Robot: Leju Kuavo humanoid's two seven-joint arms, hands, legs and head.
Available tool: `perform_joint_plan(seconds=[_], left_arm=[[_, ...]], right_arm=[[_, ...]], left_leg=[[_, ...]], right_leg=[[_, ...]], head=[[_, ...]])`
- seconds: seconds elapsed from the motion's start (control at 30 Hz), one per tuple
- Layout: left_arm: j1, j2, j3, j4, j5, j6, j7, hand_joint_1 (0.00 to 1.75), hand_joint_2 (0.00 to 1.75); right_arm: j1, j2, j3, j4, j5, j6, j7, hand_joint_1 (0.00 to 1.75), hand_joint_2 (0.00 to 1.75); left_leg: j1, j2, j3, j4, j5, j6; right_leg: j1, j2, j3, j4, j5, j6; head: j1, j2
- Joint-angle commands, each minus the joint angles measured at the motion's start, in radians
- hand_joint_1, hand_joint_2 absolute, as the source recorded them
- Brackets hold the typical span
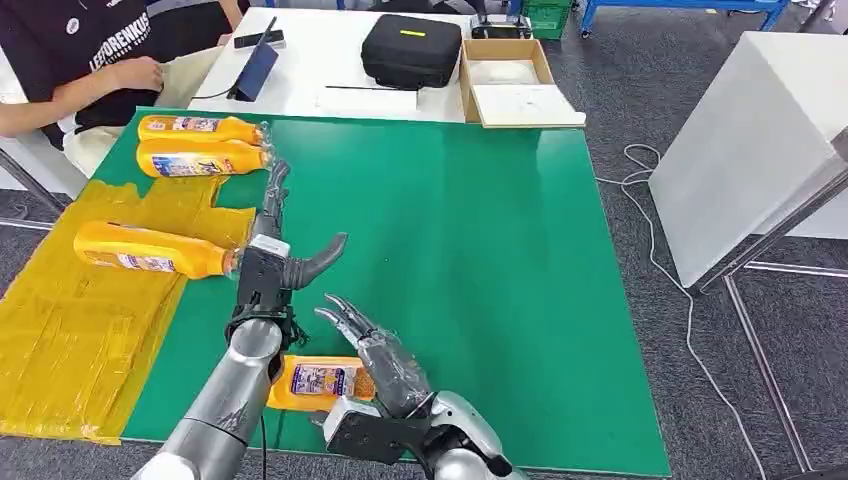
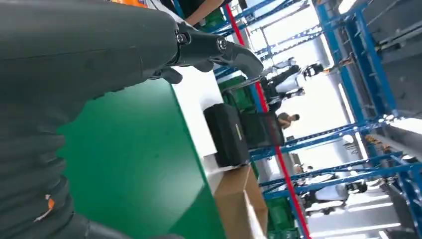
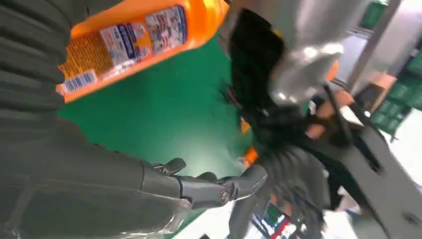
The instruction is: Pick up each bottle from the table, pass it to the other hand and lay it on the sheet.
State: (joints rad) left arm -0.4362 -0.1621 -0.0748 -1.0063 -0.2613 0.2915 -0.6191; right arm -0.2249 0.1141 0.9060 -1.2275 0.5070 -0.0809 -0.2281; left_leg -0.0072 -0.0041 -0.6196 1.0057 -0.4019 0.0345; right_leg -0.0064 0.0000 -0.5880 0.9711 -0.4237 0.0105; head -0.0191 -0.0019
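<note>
- Bottles are four in the head view, all orange and all lying on their sides on the green table (image 1: 480, 250).
- The table is the largest thing; behind its far edge stands a white table (image 1: 330, 60), and a person (image 1: 80, 70) sits near the far left corner.
- The yellow sheet (image 1: 60, 330) covers the left edge of the green table and hangs a little over the near left corner.
- A black case (image 1: 411, 50) and an open cardboard box (image 1: 512, 82) stand on the white table, just beyond the far edge of the green one.
- One bottle on the sheet (image 1: 150, 250) lies across the sheet near the left edge, with its cap towards the middle of the table.
- Two bottles at the far left corner (image 1: 200, 145) lie side by side, touching each other, with caps pointing to the right.
- The last bottle (image 1: 320, 382) lies on the bare green surface at the near edge, between the two arms and partly hidden by them; the right wrist view shows its label (image 3: 124, 40) close to the hand.
- The left hand (image 1: 275, 250) hovers beside the sheet, close to the cap of the bottle on the sheet; its fingers are stretched out, the thumb is spread, and it holds nothing.
- The right hand (image 1: 375, 350) is near the near edge, just beside the last bottle; its fingers are apart and it holds nothing.
</note>
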Motion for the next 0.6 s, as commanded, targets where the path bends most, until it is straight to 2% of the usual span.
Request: perform_joint_plan(seconds=[0.03,0.07,0.13,0.17,0.2,0.4,0.6], left_arm=[[-0.04,0.057,0.027,-0.032,0.003,0.069,0.025,0.0,1.75],[-0.042,0.061,0.031,-0.039,0.002,0.062,0.033,0.0,1.75],[-0.043,0.062,0.036,-0.042,-0.008,0.075,0.037,0.0,1.75],[-0.046,0.064,0.049,-0.056,-0.025,0.096,0.043,0.0,1.75],[-0.048,0.069,0.064,-0.07,-0.022,0.093,0.05,0.0,1.75],[-0.054,0.07,0.116,-0.131,-0.045,0.066,0.094,0.0,1.75],[-0.054,0.054,0.108,-0.105,-0.056,0.07,0.092,0.0,1.75]], right_arm=[[-0.083,0.023,0.092,0.202,0.11,-0.082,0.09,0.0,1.75],[-0.083,0.024,0.091,0.2,0.112,-0.079,0.091,0.0,1.75],[-0.084,0.023,0.093,0.198,0.122,-0.084,0.098,0.0,1.75],[-0.085,0.018,0.101,0.191,0.155,-0.094,0.121,0.0,1.75],[-0.087,0.013,0.11,0.187,0.195,-0.11,0.144,0.0,1.75],[-0.101,-0.02,0.19,0.112,0.435,-0.133,0.265,0.0,1.75],[-0.087,-0.019,0.197,0.109,0.458,-0.115,0.275,0.0,1.75]], left_leg=[[0.0,0.003,0.002,0.0,-0.001,-0.002],[0.0,0.005,0.006,0.0,-0.002,-0.004],[0.001,0.002,0.002,0.0,-0.001,-0.002],[0.001,0.003,0.005,0.0,-0.002,-0.005],[0.0,0.001,0.001,0.0,0.0,-0.002],[0.001,0.003,0.001,0.001,-0.001,-0.003],[0.0,0.001,0.002,0.0,-0.001,-0.003]], right_leg=[[0.0,0.002,0.001,0.0,0.0,-0.001],[0.0,0.004,0.004,0.0,-0.001,-0.001],[0.0,0.002,0.001,0.0,0.0,-0.001],[0.0,0.003,0.004,0.001,-0.002,-0.001],[0.0,0.001,0.001,0.0,0.0,-0.001],[0.001,0.003,0.001,0.001,0.0,-0.001],[0.0,0.001,0.002,0.0,-0.001,0.0]], head=[[0.0,0.0],[0.0,0.0],[0.0,0.0],[0.0,0.0],[0.0,0.0],[0.0,0.0],[0.0,0.0]])
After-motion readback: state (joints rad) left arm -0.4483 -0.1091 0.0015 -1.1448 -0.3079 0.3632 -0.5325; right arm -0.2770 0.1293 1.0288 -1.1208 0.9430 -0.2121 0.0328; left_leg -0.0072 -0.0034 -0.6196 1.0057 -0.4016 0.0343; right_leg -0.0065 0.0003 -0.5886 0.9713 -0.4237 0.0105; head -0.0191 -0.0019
